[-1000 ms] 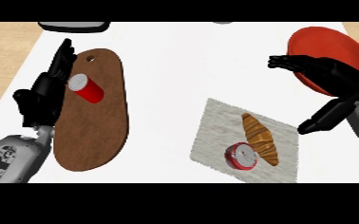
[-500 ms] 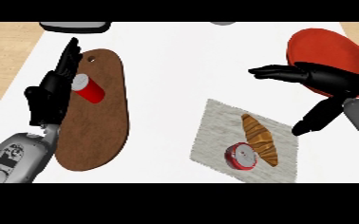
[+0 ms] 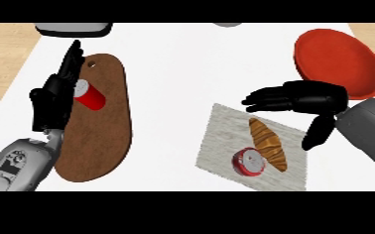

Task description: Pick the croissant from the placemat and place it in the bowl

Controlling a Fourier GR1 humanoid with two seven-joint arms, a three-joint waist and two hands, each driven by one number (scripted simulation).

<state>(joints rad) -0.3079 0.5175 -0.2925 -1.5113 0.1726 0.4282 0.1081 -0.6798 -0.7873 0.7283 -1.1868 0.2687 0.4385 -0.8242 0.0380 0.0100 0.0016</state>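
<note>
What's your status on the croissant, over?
Right hand open, above the placemat, holding nothing. Left hand open, resting. Croissant on placemat, red can against it. Bowl empty.

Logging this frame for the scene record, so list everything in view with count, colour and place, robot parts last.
croissant: one, golden brown, on the placemat.
placemat: one, grey, lower right of the counter.
can: one, red with silver top, on the placemat beside the croissant.
bowl: one, red, upper right.
cutting board: one, brown, left side.
can: one, red, standing on the cutting board.
left hand: one, black, open, over the board's left edge.
right hand: one, black, open, above the placemat.
</note>
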